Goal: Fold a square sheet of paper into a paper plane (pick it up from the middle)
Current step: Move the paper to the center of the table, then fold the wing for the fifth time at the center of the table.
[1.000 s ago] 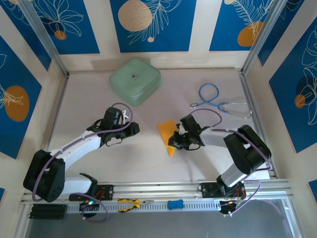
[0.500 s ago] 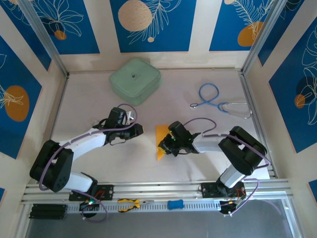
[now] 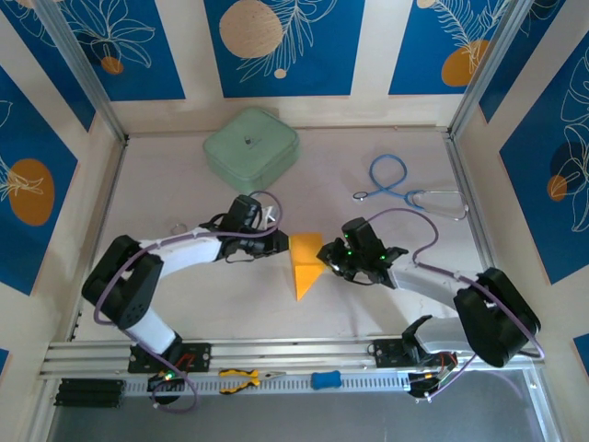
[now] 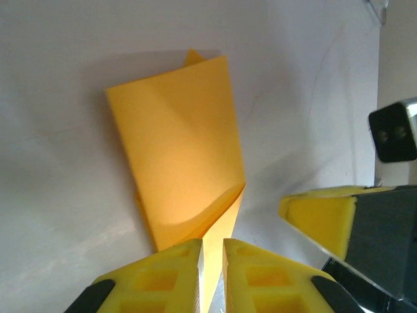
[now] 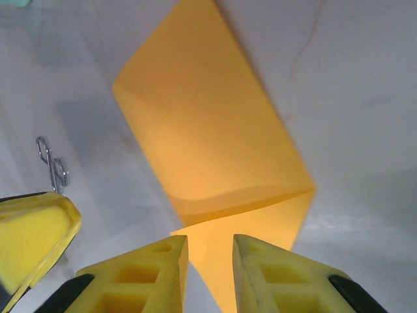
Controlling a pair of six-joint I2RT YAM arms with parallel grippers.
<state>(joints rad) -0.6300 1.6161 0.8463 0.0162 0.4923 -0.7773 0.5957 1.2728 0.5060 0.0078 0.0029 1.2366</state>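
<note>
Top external view: a folded orange sheet of paper [image 3: 306, 264] lies on the worktop [image 3: 184, 193] just below the middle of the frame, with its point towards the bottom edge. The left hand [image 3: 280, 241] meets the paper's upper left edge and the right hand [image 3: 329, 261] its right edge. In the left wrist view, the yellow fingers [image 4: 251, 264] are clenched almost together, with a corner of the paper seen below through the slit between them. In the right wrist view, the right hand's fingers stand apart, released, with the paper lying in the gap. A green case [image 3: 251, 150] sits well apart at upper left.
</note>
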